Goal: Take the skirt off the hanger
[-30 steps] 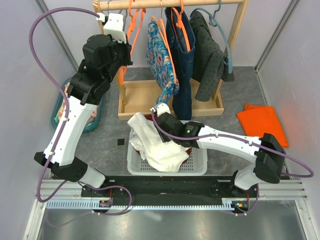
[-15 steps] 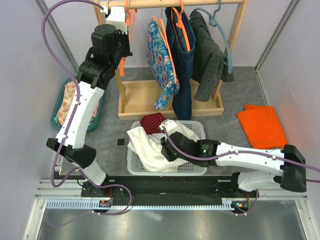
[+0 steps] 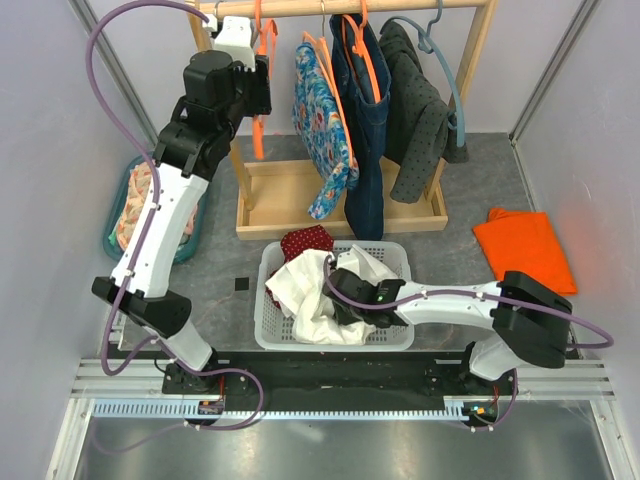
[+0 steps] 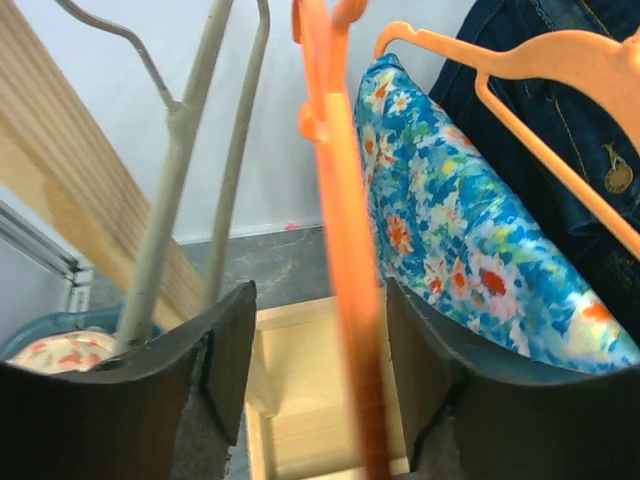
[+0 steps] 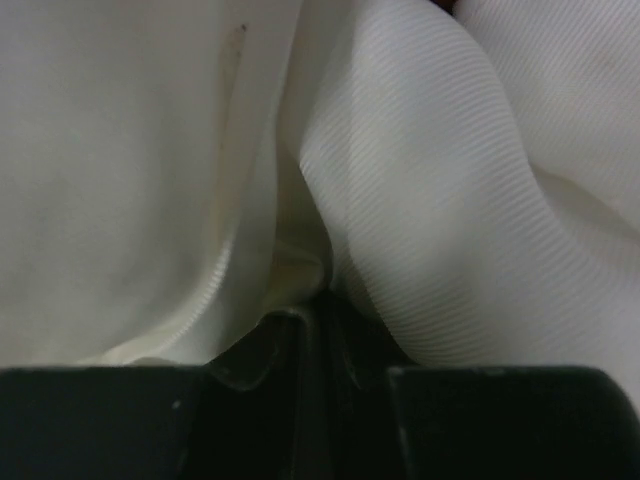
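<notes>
Skirt off the hanger, nearly done.
Your white skirt [image 3: 300,290] lies heaped in the basket [image 3: 398,322] at 6 o'clock on the bench [image 3: 470,180], with the right gripper [image 5: 345,340] pinched on a fold. The left gripper [image 4: 320,330] is spread either side of the bare orange hanger [image 4: 345,250] at 11 o'clock. Left to do, I'd say: let go.

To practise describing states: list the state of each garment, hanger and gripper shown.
white skirt, off the hanger, crumpled in the basket
orange hanger, bare, hanging
left gripper, open around the orange hanger
right gripper, against the skirt, jaws unclear
floral garment, hung
orange cloth, folded flat
</notes>
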Robot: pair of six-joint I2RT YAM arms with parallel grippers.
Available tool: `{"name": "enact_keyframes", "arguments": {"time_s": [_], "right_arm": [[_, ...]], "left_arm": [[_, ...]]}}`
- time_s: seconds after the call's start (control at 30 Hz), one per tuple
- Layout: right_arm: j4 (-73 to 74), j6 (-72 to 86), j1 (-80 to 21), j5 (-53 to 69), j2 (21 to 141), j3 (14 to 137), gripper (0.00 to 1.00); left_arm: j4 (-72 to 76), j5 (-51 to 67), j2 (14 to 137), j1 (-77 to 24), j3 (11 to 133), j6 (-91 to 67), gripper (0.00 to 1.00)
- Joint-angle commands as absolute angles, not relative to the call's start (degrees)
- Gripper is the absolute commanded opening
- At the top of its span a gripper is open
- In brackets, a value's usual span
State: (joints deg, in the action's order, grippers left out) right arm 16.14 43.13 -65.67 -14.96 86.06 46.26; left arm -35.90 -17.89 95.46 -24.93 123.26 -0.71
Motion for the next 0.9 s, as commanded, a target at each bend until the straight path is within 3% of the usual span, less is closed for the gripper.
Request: {"name": "enact_keyframes", "arguments": {"time_s": [0.0, 0.03, 0.13, 0.27, 0.33, 0.4, 0.6, 0.7, 0.87], "right_arm": [[18.11, 46.32, -64.95, -14.76, 92.45, 45.35, 0.23], [18.19, 46.49, -64.78, -15.03, 93.16, 45.44, 0.25], [18.63, 47.37, -64.34, -16.69, 95.36, 45.53, 0.29], [22.22, 48.34, -63.63, -18.98, 95.1, 46.14, 0.36], [26.43, 48.17, -63.63, -21.26, 94.31, 47.98, 0.46], [28.82, 48.16, -63.63, -22.84, 91.59, 49.56, 0.66], [37.7, 47.29, -63.63, -26.28, 79.47, 56.5, 0.92], [39.37, 45.71, -63.72, -24.44, 75.33, 59.41, 0.98], [37.09, 43.07, -63.81, -17.42, 70.76, 61.08, 0.98]], "left_arm": [[-33.66, -17.4, 89.74, -24.79, 122.17, -0.09, 0.78], [-33.58, -17.23, 89.21, -24.96, 121.73, -0.09, 0.84], [-33.49, -17.05, 88.24, -24.96, 120.59, 1.93, 0.91], [-33.49, -15.39, 85.96, -25.66, 123.12, 0.53, 0.95], [-33.4, -14.42, 85.08, -27.32, 125.15, 0.53, 0.96], [-33.49, -13.72, 85.34, -28.91, 128.14, -0.97, 0.96], [-32.78, -13.53, 89.38, -35.06, 130.69, -0.09, 0.96], [-32.26, -14.85, 94.03, -37.87, 132.88, -0.09, 0.97], [-30.42, -17.57, 100.88, -40.43, 138.51, 1.67, 0.98]]}}
